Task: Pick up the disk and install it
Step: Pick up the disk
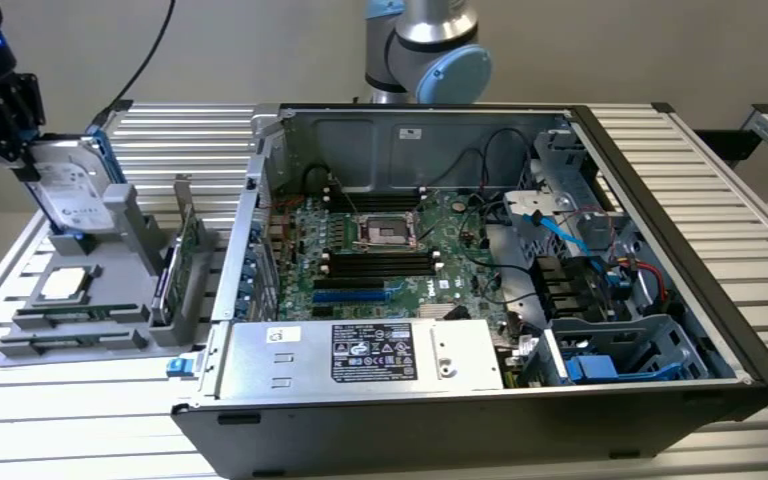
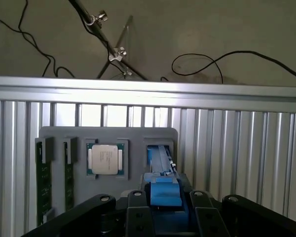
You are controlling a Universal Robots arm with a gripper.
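The disk (image 1: 69, 190), a silver-grey drive with a white label and a blue carrier bracket, stands on edge in the tall slot of the grey holder (image 1: 117, 215) at the exterior view's left. My gripper (image 1: 21, 165) is at its upper edge. In the wrist view the blue carrier (image 2: 164, 190) sits between my black fingers (image 2: 137, 213), and my gripper (image 2: 165, 217) is shut on it. The disk's lower end reaches down into the holder's slot (image 2: 158, 150); I cannot tell whether it still rests there.
The grey holder also carries a square silver chip (image 2: 104, 159) and memory sticks (image 2: 43, 182). The open computer case (image 1: 678, 250) fills the middle and the exterior view's right, with the motherboard (image 1: 371, 255), a silver power supply box (image 1: 357, 355) and a drive cage (image 1: 624, 345). The arm's base (image 1: 424, 50) stands behind the case.
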